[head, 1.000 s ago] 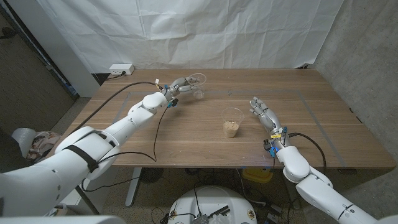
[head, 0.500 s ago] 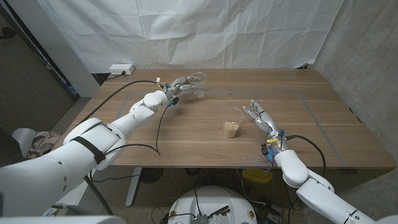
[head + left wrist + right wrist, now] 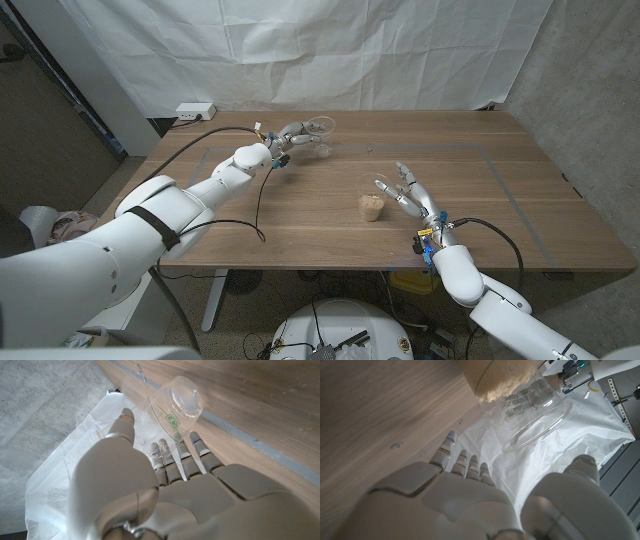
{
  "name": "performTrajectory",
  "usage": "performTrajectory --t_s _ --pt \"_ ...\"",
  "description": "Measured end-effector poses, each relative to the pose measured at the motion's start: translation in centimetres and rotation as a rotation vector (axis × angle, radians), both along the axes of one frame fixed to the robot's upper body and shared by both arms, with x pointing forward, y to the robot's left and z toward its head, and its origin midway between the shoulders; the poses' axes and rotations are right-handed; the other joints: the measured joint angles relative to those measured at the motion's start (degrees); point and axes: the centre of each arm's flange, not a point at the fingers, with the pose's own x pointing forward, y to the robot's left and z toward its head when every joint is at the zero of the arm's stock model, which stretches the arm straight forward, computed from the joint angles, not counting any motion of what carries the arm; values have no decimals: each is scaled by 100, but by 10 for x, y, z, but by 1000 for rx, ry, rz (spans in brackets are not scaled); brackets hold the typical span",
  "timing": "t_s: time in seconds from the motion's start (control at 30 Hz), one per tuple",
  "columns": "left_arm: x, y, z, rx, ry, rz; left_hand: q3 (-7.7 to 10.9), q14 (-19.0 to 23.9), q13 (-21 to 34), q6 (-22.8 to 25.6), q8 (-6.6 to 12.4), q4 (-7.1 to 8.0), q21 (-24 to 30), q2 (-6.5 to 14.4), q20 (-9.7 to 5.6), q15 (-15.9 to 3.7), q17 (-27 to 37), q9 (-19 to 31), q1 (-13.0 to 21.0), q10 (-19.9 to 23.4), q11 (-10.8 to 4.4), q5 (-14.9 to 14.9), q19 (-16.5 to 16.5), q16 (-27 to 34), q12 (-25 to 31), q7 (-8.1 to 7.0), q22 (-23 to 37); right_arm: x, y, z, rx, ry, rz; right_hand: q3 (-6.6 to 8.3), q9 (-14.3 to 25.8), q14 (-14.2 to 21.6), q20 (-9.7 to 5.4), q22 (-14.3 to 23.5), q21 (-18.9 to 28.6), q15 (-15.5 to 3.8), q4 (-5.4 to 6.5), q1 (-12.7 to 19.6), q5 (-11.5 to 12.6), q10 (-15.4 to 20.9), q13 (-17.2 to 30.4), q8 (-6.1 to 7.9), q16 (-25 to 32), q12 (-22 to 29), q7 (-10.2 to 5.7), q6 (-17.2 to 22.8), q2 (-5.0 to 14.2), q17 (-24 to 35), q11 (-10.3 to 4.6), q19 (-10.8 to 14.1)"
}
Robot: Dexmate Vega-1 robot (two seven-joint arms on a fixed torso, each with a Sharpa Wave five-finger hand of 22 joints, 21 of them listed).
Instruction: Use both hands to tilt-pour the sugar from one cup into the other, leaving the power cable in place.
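Seen from the head camera, a clear plastic cup holding pale brown sugar [image 3: 372, 205] stands near the middle of the wooden table [image 3: 520, 190]. The white robot right hand [image 3: 408, 190] is just beside it, fingers spread, gripping nothing. Farther back, the left hand [image 3: 290, 137] holds an empty clear plastic cup [image 3: 319, 133] tilted off the wood, near a thin black power cable [image 3: 258, 200]. In the left wrist view, fingers [image 3: 180, 452] curl against that empty cup [image 3: 177, 405], apparently gripping it. In the right wrist view, open fingers [image 3: 465, 465] reach toward the sugar cup [image 3: 512, 390]. The reach-and-grasp step seems underway; next, the right hand must close round the sugar cup.
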Motion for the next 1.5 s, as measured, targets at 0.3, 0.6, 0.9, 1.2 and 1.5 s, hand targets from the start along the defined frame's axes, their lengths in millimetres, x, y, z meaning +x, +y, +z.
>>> performTrajectory --t_s 0.3,0.6,0.9,1.2,1.5 --pt "-12 -6 -8 12 -8 -99 -48 -52 30 0 0 -1 21 0 0 10 2 -5 -1 0 1 0 0 0 0 0 0 -4 15 -1 -54 -9 -17 -44 -1 -29 -113 0 35 -104 -44 35 0 30 0 0 0 0 -16 16 -27 0 -30 11" --pt "-29 -9 -10 25 -23 -173 -47 -51 56 2 -1 -1 21 0 0 10 1 -6 -2 53 -10 0 0 38 0 -2 0 -5 34 -7 -128 -3 -23 -135 -1 -6 -216 -1 35 -221 -88 90 56 4 -1 -13 0 0 82 -144 -78 25 -13 55" --pt "-40 -11 -11 35 -31 -207 -78 -51 83 107 31 0 63 0 -22 10 -17 -10 -3 104 -40 0 -22 38 0 -23 0 -5 44 -13 -144 -8 -63 -218 -1 68 -349 -1 81 -294 -194 458 125 -22 -1 0 44 0 61 -186 -6 11 -39 272" --pt "-48 -12 -12 45 -33 -232 -126 -51 110 106 38 -15 63 -1 -33 10 -17 -4 -4 104 -40 0 -33 38 0 -23 -1 8 53 -30 -119 37 -130 -195 29 95 -343 -1 83 -320 -341 921 222 -158 -1 0 44 0 62 -334 82 11 -89 263" --pt "-53 -12 -11 51 -37 -239 -149 -51 118 104 37 8 63 19 -42 10 -17 -5 -24 113 -31 0 -42 38 -21 -23 -1 15 59 -36 -77 31 -171 -313 52 624 -369 20 152 -401 -287 1238 344 295 70 208 279 240 1 52 213 78 -58 432"
